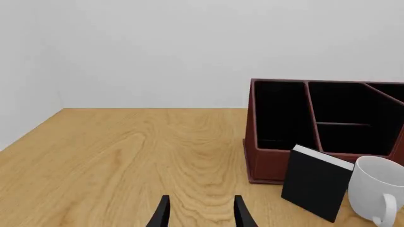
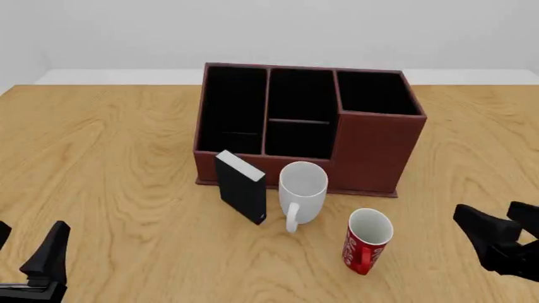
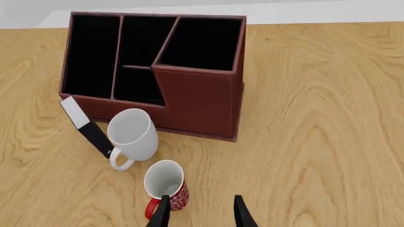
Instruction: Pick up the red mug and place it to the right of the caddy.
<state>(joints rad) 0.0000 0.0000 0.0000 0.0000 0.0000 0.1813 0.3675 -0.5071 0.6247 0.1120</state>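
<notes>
Standing upright on the wooden table in the front view, the red mug sits near the front edge, a little forward and to the right of the white mug, which stands just in front of the caddy. A black box stands on edge just left of the white mug, tilted against the caddy's front wall or very near it. The right gripper hangs to the right of the red mug, apart from it, fingers spread and empty. The left gripper waits at the near left corner, well away from everything, also spread and empty.

From the left wrist view, the two fingertips show a gap between them over bare table. The caddy, the black box and the white mug are in sight; the red mug is out of this frame.

From the right wrist view, the spread fingertips frame empty wood, with the red mug just beside one of them, its white interior showing. Beyond it stand the white mug, the black box and the caddy.
</notes>
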